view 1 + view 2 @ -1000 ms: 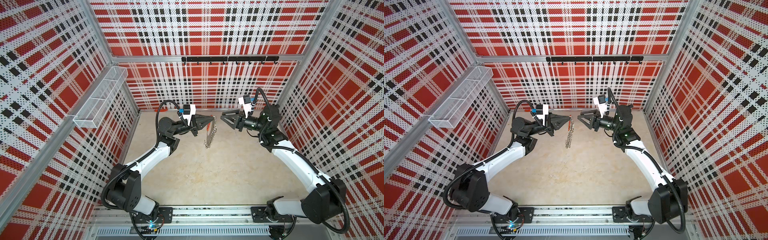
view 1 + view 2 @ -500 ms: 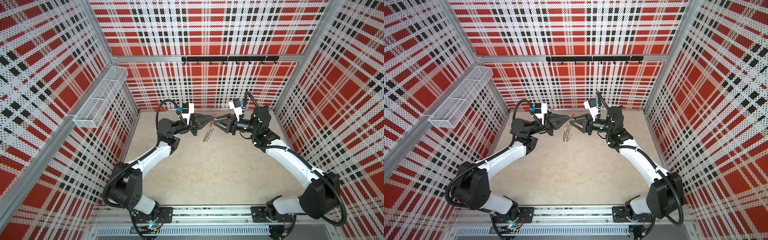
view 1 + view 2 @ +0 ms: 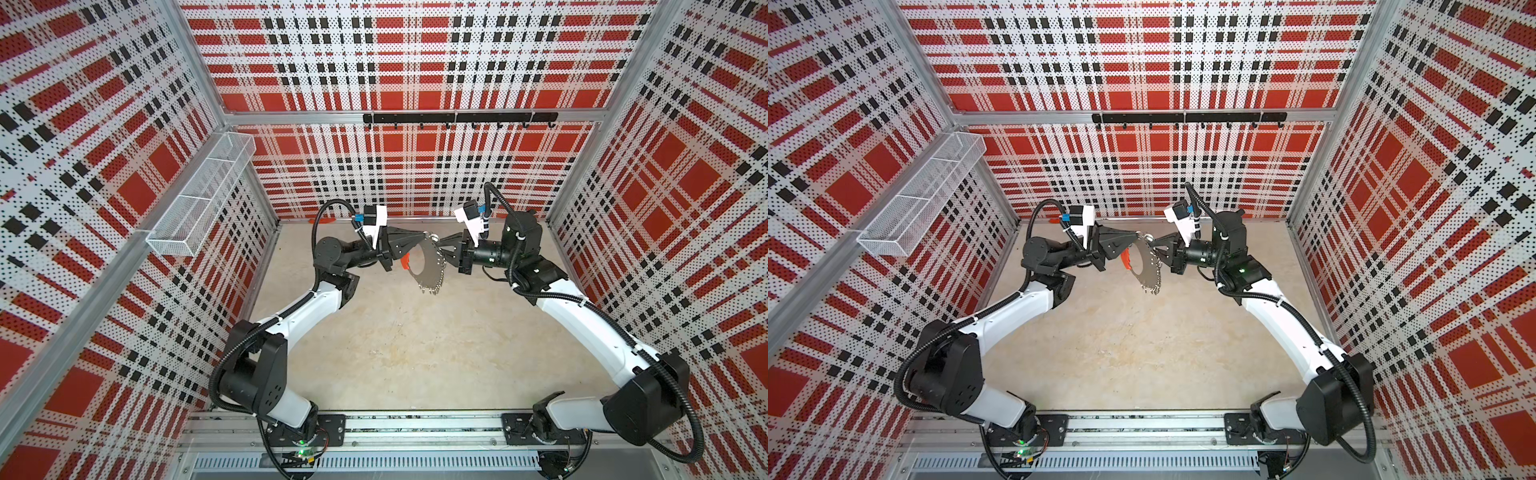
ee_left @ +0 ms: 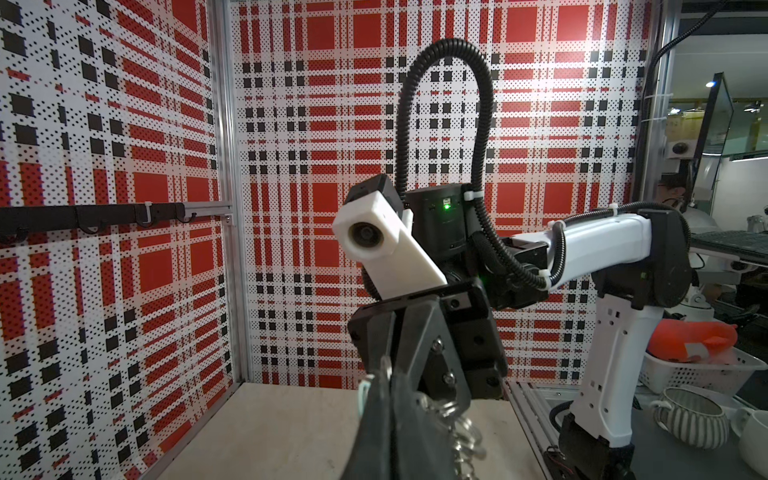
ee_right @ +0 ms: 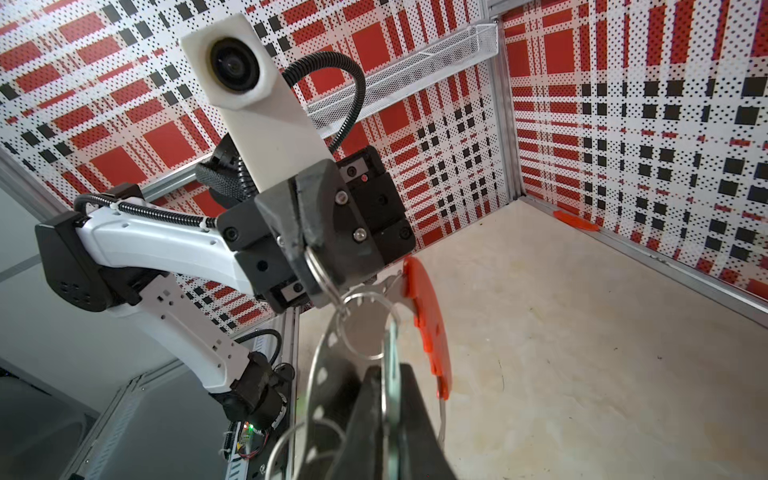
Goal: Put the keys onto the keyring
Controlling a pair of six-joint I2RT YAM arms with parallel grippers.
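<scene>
The keyring (image 3: 428, 270) is a flat metal crescent with an orange grip (image 3: 405, 262) and a fringe of small wire loops, hanging above the floor in both top views (image 3: 1144, 270). My left gripper (image 3: 427, 236) is shut on a small silver ring (image 5: 318, 266) at the keyring's top. My right gripper (image 5: 390, 372) faces it tip to tip and is shut on a thin pale teal tag (image 5: 390, 345), the keys' tag, seen edge-on. A thin wire ring (image 5: 340, 332) links the tag to the left gripper's ring. The key blades themselves are hidden.
A white wire basket (image 3: 203, 195) hangs on the left wall. A black hook rail (image 3: 457, 118) runs along the back wall. A small orange piece (image 5: 575, 222) lies on the floor at the back wall's foot. Both arms meet near the back of the beige floor (image 3: 395, 353).
The right gripper moved left to the hanging keyring and closed there. The keyring swung from hanging edge-on to showing its flat face.
</scene>
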